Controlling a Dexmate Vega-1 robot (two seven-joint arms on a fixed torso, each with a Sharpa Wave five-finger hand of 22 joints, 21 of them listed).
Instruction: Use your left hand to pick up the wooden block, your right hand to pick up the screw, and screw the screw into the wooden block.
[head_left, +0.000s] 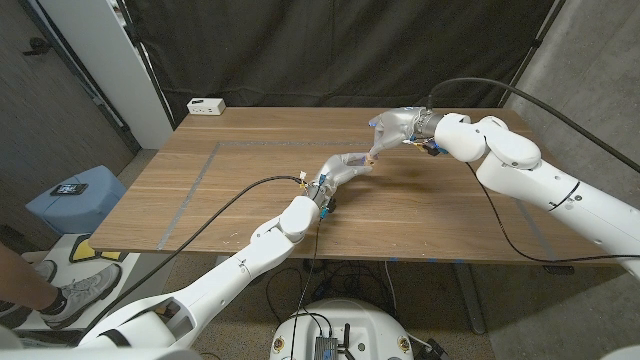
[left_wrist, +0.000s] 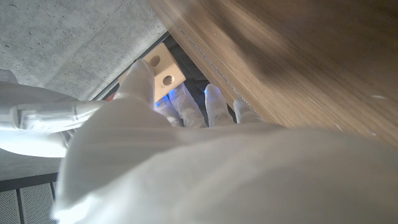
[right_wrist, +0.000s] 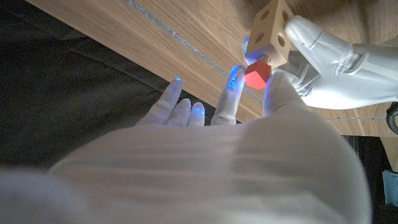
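The block, pale wood with round holes in its faces, is held above the table in the fingers of the left hand. The red-headed screw is against the block's upper face, pinched between thumb and finger of the right hand, its other fingers spread. In the head view both hands meet over the table's far middle, and a white box sits at its far left corner.

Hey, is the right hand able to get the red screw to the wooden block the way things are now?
Probably yes: the right hand already pinches the red screw against the wooden block, which the left hand holds above the table; nothing lies between them.
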